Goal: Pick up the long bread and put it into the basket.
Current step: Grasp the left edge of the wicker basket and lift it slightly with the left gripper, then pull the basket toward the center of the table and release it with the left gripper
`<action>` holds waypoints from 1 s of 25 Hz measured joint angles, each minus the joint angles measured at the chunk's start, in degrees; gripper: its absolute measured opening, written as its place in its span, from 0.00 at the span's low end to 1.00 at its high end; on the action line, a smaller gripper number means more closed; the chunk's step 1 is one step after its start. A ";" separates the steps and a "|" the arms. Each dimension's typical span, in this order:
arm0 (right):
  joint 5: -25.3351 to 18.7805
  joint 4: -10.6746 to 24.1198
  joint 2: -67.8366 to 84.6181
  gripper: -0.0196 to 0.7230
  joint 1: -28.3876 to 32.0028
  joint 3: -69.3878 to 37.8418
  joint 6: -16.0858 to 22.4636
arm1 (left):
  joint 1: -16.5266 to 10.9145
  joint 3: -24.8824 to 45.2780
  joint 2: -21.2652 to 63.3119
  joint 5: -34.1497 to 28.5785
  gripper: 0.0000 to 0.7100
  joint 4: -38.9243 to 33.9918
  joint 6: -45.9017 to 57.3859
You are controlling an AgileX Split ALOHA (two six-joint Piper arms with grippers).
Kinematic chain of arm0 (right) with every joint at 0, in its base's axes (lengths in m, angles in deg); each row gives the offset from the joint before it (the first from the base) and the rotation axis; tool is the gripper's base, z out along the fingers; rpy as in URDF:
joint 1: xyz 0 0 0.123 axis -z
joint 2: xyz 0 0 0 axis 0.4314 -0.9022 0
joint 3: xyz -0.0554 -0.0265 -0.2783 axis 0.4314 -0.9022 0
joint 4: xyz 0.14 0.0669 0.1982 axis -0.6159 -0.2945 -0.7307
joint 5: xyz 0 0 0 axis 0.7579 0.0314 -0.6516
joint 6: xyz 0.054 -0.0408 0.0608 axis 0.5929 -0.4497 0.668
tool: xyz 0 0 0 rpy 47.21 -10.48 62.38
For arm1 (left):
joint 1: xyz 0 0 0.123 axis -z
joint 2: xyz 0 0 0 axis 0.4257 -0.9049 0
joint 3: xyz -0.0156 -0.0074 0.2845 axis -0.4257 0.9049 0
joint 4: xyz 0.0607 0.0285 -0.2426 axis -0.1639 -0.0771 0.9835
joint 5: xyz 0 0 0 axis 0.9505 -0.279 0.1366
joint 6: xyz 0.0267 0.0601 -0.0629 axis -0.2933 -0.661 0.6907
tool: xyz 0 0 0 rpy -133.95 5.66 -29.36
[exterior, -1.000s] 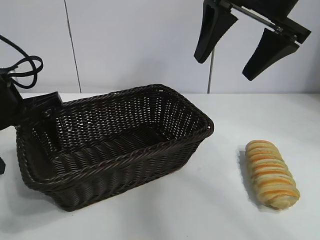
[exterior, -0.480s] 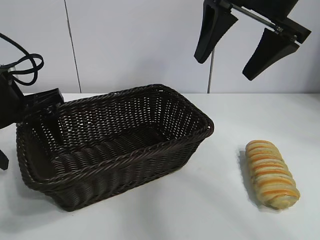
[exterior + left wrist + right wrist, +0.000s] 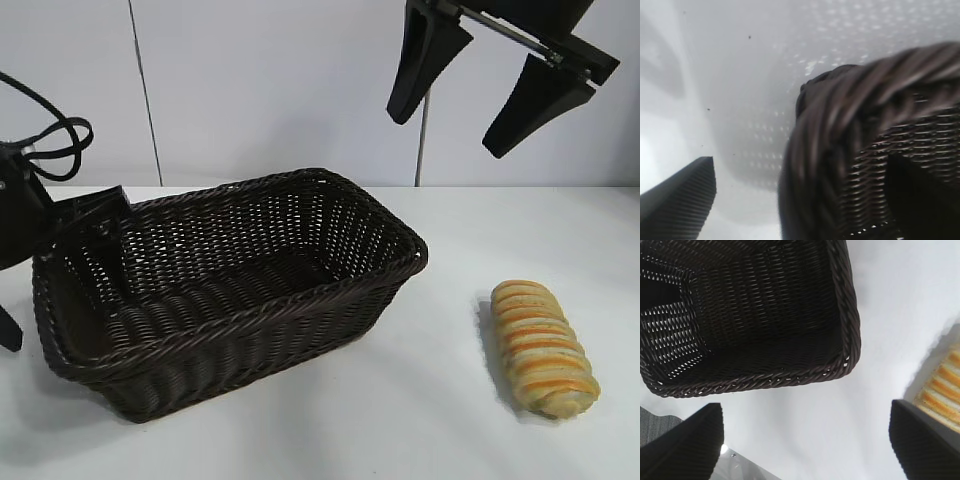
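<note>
- One long bread [image 3: 543, 349], lying on the white bench [image 3: 430, 420].
- One basket [image 3: 225, 285], dark brown wicker.
- Two grippers: right gripper [image 3: 478, 92] with two black fingers [image 3: 420, 60] spread apart; left gripper [image 3: 85, 215] at the basket's far end, fingers not countable.
- One looped black cable [image 3: 50, 135] at the left arm.
</note>
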 joint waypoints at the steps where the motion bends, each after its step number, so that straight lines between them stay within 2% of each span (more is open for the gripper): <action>1: 0.06 0.07 0.00 0.86 0.00 0.00 0.00 | 0.00 -0.14 0.00 -0.05 0.15 0.39 -0.06; 4: 0.25 0.19 0.00 0.86 0.00 0.00 0.00 | -0.07 -1.07 0.00 -2.47 0.15 0.27 -0.24; 8: 0.24 0.19 0.00 0.86 0.00 0.00 0.00 | -0.54 -6.78 -0.02 -10.77 0.15 -2.24 -1.36; 13: 0.24 0.21 0.00 0.86 0.00 0.00 0.00 | -0.54 -20.77 -0.27 -25.58 0.15 -4.77 -6.54; 16: 0.24 0.21 0.00 0.86 0.00 0.00 0.00 | -0.54 -28.71 -0.63 -31.26 0.15 -4.64 -9.35; 19: 0.24 0.26 0.00 0.86 0.00 0.00 0.00 | -0.54 -33.90 -1.48 -33.19 0.14 -4.32 -10.97; 25: 0.24 0.46 0.00 0.86 0.00 0.00 0.00 | -0.54 -34.76 -5.87 -33.69 0.14 -3.99 -12.51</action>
